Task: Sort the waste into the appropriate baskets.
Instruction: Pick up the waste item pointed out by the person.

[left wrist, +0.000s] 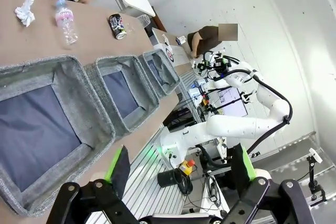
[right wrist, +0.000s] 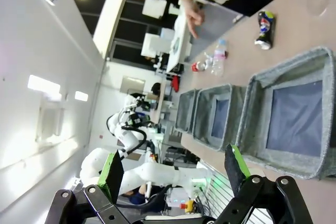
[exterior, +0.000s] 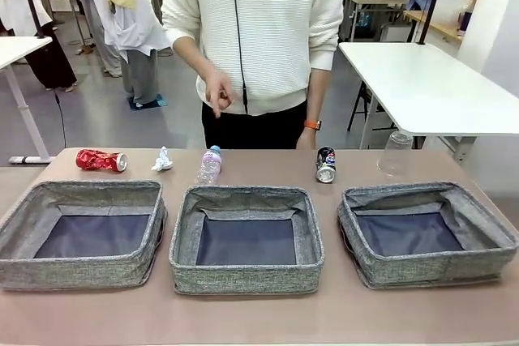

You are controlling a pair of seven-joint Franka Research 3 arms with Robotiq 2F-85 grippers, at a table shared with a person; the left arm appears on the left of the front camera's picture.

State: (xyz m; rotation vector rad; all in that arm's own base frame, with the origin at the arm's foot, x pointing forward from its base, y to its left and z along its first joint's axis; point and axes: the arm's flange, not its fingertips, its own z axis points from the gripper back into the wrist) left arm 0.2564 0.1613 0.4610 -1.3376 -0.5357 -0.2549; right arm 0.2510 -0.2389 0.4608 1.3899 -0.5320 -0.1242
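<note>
Three baskets [exterior: 243,269] stood in a row low in the picture, likely one for each kind of waste. Behind them, across the middle, lay the red can [exterior: 101,160], paper [exterior: 162,160], bottle [exterior: 209,165], dark can [exterior: 326,164] and a cup [exterior: 396,153], maybe upside down. The left gripper [left wrist: 178,157] and right gripper [right wrist: 172,160] were wide open, holding nothing, well apart from it all.

**Robot and person: outward appearance**

Left gripper [left wrist: 180,166], lower edge of frame, was black, with jointed links and round silver screws at the pivots. Bright green pads [left wrist: 112,167] lined the inner finger faces. Right gripper [right wrist: 174,167], lower edge, had the same black build, screws and green lining. Person [exterior: 259,30], top centre, wore a white ribbed sweater with long sleeves, a thin black cord [exterior: 236,22] down the front, dark trousers [exterior: 255,129] and an orange wristband [exterior: 312,125].
</note>
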